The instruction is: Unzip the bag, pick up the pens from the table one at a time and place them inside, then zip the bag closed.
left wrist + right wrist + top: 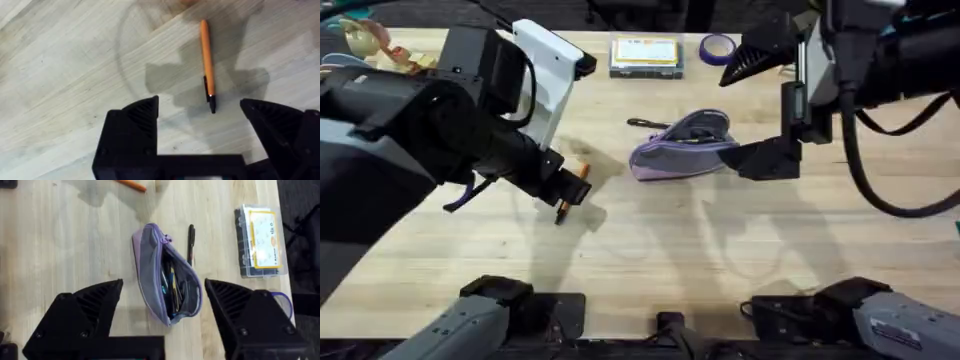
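The lavender and grey bag (680, 145) lies unzipped at the table's middle. Its open mouth (172, 280) shows several slim items inside. My right gripper (738, 112) hangs open above the bag's right end, and in the right wrist view the bag (150, 265) lies between its spread fingers (95, 302). A black pen (645, 123) rests just behind the bag (190, 242). The orange pen (206, 60) with a black tip lies on the wood. My left gripper (200, 112) hovers open just above its tip, partly covering it from overhead (582, 170).
A clear box with a yellow label (645, 55) and a purple tape ring (717, 47) sit at the table's far edge. Colourful clutter (365, 45) lies at the far left corner. Bare wood (660, 250) stretches in front of the bag.
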